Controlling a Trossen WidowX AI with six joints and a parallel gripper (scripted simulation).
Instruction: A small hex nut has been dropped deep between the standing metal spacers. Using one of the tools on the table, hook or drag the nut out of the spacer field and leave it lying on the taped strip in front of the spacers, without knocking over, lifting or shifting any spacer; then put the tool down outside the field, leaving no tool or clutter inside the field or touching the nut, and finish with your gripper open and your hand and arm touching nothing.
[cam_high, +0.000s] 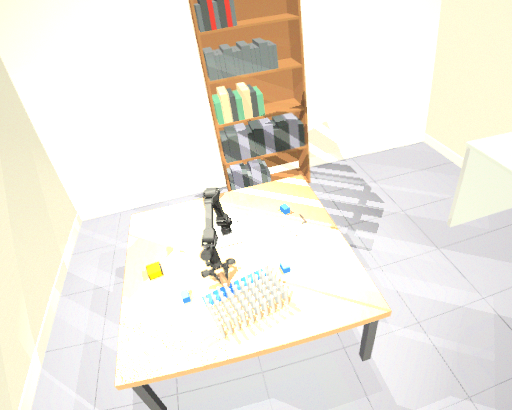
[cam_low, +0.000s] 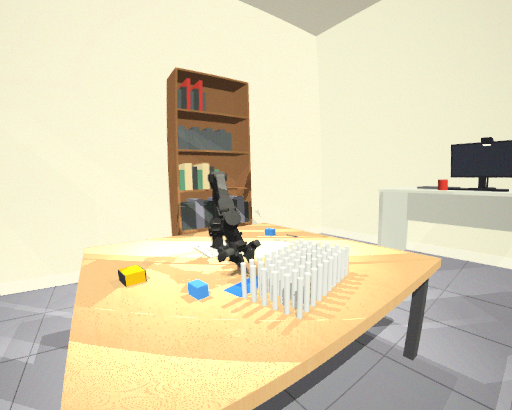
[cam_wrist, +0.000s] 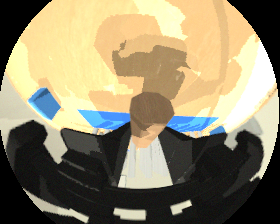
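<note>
My gripper (cam_high: 219, 272) (cam_low: 241, 258) (cam_wrist: 144, 124) is shut on a brown-handled tool (cam_high: 224, 280) (cam_wrist: 151, 107), which points down toward the spacer field. Its far end is hidden among the spacers or too small to make out. The pale standing spacers (cam_high: 255, 300) (cam_low: 300, 295) form a dense block of rows, and those in view stand upright. The blue taped strip (cam_high: 228, 289) (cam_low: 234, 289) (cam_wrist: 100, 119) runs along the side of the field nearest the arm. The gripper is above and beside this strip. I cannot make out the hex nut in any view.
One blue block (cam_high: 186, 297) (cam_low: 198, 289) is beside one end of the strip, another (cam_high: 285, 268) beside the other end. A third blue block (cam_high: 284, 209) (cam_low: 270, 232) lies farther back near a thin dark object (cam_high: 303, 219) (cam_low: 292, 235). A yellow block (cam_high: 154, 270) (cam_low: 132, 275) lies left.
</note>
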